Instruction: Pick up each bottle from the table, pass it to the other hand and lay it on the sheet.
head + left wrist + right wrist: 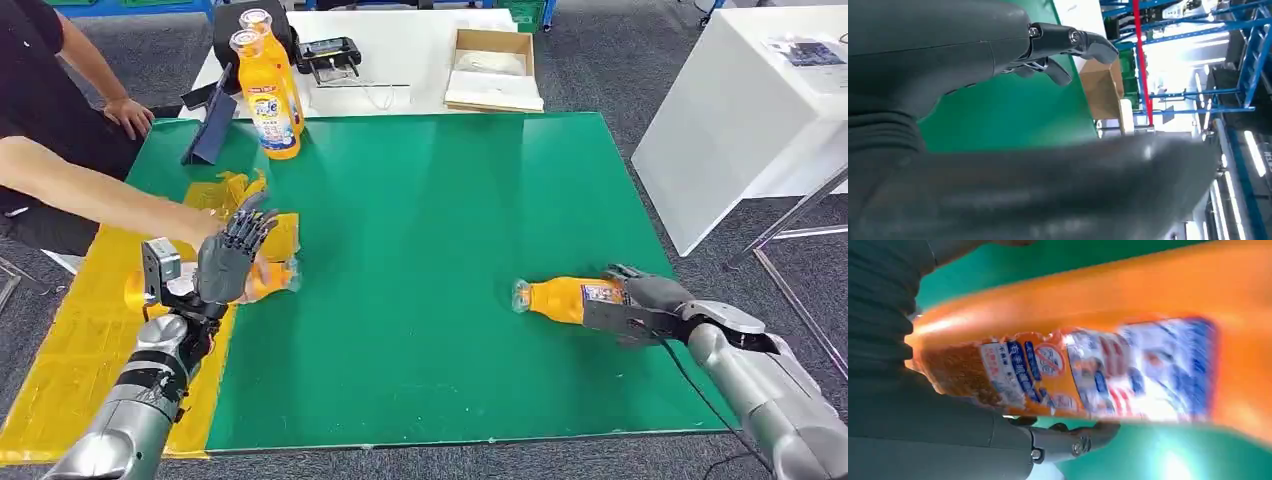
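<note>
An orange bottle (560, 298) with a clear cap lies on its side on the green mat (420, 220) at the right, and my right hand (640, 305) grips its label end. Up close, the right wrist view has the bottle's label (1108, 340) between thumb and fingers (1073, 440). My left hand (230, 258) is raised over the mat's left edge, fingers spread and holding nothing; its fingers (1068, 40) stretch out over the mat. Just behind it a second orange bottle (278, 277) lies at the edge of the yellow sheet (70, 350). A person's forearm (100, 190) reaches in to that spot.
Two upright orange bottles (268, 90) stand at the mat's back left beside a dark tablet stand (210, 130). A cardboard box (493, 70) and a controller sit on the white table behind. Another white table (740, 120) stands to the right.
</note>
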### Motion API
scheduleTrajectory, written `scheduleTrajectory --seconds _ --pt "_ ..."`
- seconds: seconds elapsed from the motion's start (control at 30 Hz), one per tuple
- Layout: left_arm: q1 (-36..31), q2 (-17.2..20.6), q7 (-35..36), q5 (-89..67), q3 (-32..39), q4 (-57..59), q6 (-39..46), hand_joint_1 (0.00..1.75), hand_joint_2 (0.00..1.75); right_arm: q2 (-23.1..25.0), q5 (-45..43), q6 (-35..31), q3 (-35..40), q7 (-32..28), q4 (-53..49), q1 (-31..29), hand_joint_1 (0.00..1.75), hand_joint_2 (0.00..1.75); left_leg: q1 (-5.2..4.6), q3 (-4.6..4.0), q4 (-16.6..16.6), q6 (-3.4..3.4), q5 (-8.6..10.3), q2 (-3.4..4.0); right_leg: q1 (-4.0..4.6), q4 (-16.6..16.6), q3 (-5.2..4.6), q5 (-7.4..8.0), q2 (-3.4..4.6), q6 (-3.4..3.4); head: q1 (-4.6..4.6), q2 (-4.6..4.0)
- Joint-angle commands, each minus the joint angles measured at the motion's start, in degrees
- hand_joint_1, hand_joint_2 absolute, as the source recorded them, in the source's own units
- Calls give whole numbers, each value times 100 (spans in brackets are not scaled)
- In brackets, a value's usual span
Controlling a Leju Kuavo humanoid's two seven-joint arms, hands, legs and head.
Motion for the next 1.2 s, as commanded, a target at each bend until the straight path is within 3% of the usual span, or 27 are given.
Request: scheduleTrajectory --seconds 0.03,0.33,0.4,0.47,0.5,0.57,0.6,0.63,0.7,0.77,0.87,1.03,1.2 --pt "-234 -234 22 -48 94 273 11 0 0 134 49 239 808 91 1059 37 175 175 8 20 -9 -3 2 -28 5 -14 26 -1 -2 -5 -4 0" --pt "-190 -298 34 39 27 360 -99 0 0 596 -303 -210 418 237 1273 186 175 175 11 44 -13 -3 4 -22 7 -20 46 3 5 -5 0 0" --pt "-156 -324 169 167 37 406 -181 0 0 1023 -664 -847 -157 101 1286 295 175 175 11 54 -14 -3 3 -11 7 -21 52 5 12 -5 0 0" --pt "-35 -439 239 196 79 250 -49 0 0 1826 -1369 -2009 -1223 -540 978 478 175 175 14 67 -22 -6 5 2 9 -27 62 9 27 -8 2 0" --pt "-13 -471 247 194 72 207 -28 0 0 1984 -1305 -2082 -1197 -385 930 459 175 175 14 65 -14 -5 0 26 9 -19 55 9 41 -8 0 0" --pt "-96 -713 464 301 86 120 10 0 0 2394 -1839 -2287 -2023 -1006 187 645 175 175 19 64 -14 -6 0 47 12 -16 53 13 64 -10 11 0" --pt "-142 -818 542 294 38 90 84 0 0 2517 -1834 -2268 -2143 -916 -101 676 175 175 19 60 -17 -9 2 66 14 -12 40 20 87 -14 7 0" --pt "-269 -993 757 418 41 157 101 0 175 2702 -1926 -2346 -2349 -1120 -624 796 175 175 21 46 -7 -15 -5 84 13 -2 29 19 92 -10 -9 0" --pt "-209 -1306 1164 655 -144 -216 406 0 175 2900 -1213 -2536 -2164 -489 -1734 1102 175 175 21 40 -3 -19 -1 86 15 4 3 29 98 -24 -2 0" --pt "158 -1452 1355 802 -393 -926 618 0 175 3151 -451 -2713 -1823 -478 -2628 1557 175 175 23 19 2 -22 9 50 16 13 -11 19 79 -21 0 0" --pt "679 -1519 1351 803 -668 -1935 867 0 175 3480 -115 -2599 -1241 -388 -3127 1884 175 175 29 1 -6 -25 18 29 26 4 -15 14 48 -16 0 0" --pt "959 -1610 1613 1004 -980 -2486 946 0 175 3816 -45 -2573 -653 -117 -2857 1697 175 175 29 -7 1 -28 1 60 24 18 -30 10 89 -17 0 0" --pt "765 -1577 1602 1102 -1209 -2232 942 0 175 3897 -305 -2502 -703 -123 -2260 1318 175 175 24 -41 -3 -26 17 20 20 9 -55 16 42 -15 2 0"
